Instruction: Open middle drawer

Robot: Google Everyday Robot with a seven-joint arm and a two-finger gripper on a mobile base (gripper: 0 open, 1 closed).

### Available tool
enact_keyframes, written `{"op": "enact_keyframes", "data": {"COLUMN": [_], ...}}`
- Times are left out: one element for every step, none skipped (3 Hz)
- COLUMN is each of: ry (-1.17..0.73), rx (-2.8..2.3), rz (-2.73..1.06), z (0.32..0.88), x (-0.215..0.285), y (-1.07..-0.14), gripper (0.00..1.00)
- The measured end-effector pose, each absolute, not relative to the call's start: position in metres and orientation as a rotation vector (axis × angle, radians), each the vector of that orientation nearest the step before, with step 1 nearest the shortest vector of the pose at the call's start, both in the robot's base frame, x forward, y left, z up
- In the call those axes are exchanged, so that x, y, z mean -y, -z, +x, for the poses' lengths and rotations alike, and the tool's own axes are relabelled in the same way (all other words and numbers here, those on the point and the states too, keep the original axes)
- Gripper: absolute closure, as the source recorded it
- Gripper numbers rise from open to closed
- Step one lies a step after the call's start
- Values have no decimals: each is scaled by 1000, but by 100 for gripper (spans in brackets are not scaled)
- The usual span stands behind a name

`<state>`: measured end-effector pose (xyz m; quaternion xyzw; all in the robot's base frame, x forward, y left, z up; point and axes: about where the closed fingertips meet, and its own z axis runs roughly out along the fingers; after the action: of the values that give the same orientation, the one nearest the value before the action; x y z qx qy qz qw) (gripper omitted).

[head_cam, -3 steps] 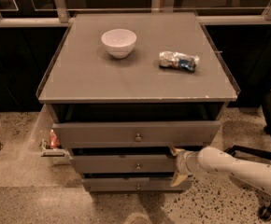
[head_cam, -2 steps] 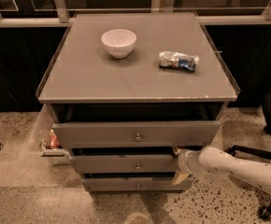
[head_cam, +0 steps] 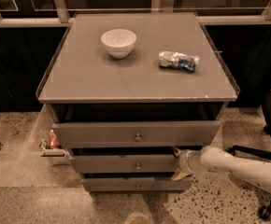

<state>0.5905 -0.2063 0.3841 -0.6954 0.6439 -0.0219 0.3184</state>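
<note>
The middle drawer (head_cam: 121, 164) sits between the top drawer (head_cam: 135, 133) and the bottom drawer (head_cam: 135, 185) of the grey desk (head_cam: 126, 80). The claw (head_cam: 177, 162) is at its right end, fingers apart, one above and one below the front. A white bowl (head_cam: 119, 42) and a crumpled packet (head_cam: 178, 60) rest on top.

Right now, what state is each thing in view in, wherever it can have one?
top drawer: pulled partly out.
middle drawer: out a little, dark gap above its front.
bottom drawer: looks slightly out.
white bowl: upright on the cabinet top.
snack bag: lying flat, crumpled.
tool: at the middle drawer's right end.
</note>
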Motion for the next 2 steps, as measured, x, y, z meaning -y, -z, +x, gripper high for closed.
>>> {"op": "enact_keyframes", "data": {"ry": [58, 55], "rx": [-1694, -1689], "rz": [-1829, -1832], "z": [590, 590], "x": [206, 205], "y": [-384, -389], "gripper": [42, 65]}}
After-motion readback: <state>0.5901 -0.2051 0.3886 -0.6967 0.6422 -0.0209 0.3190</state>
